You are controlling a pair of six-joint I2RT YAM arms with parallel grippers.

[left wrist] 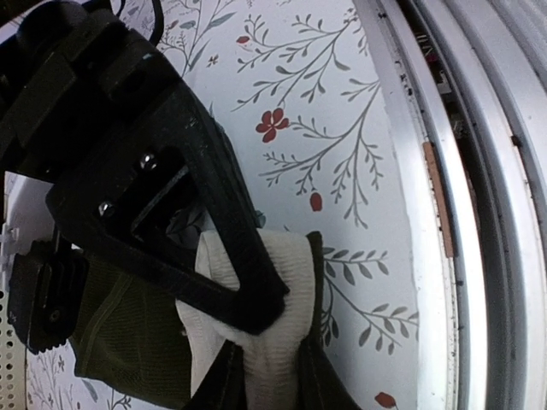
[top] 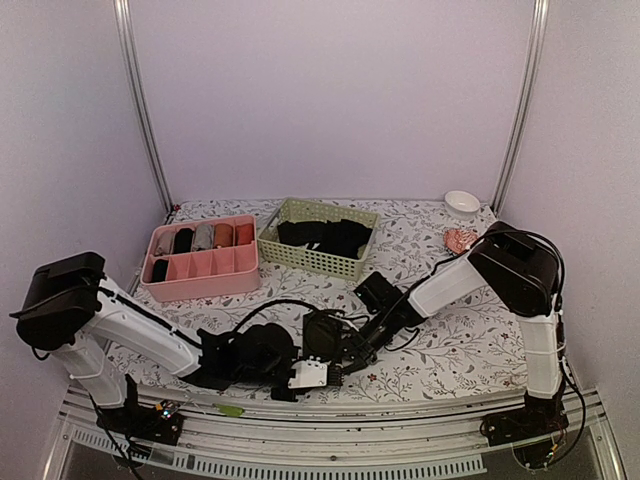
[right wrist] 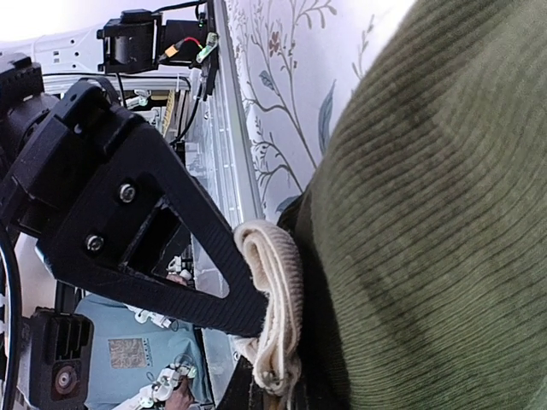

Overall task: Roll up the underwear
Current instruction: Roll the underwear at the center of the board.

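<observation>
Left gripper (left wrist: pixel 255 346) is closing on the cream waistband (left wrist: pixel 286 282) of the underwear (left wrist: pixel 120 329), which is found near the table's (left wrist: pixel 342 128) front edge; the right gripper (right wrist: pixel 261 363) is clamped on the same band.

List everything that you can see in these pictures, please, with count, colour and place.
pink plastic divided tray: one, pink, back left.
rolled cloth bundles: several, grey, tan, black, in the tray.
pale green woven basket: one, green, back centre.
heap of black garments: one, black, inside the basket.
small white bowl: one, white, back right.
small crumpled pinkish object: one, pink-orange, right side; unclear what.
floral tablecloth: one, white with grey leaves, covering the table.
dark olive-brown cloth underwear with cream waistband: one, near centre.
left gripper: one, black, closing on the waistband.
right gripper: one, black, shut on the waistband.
</observation>
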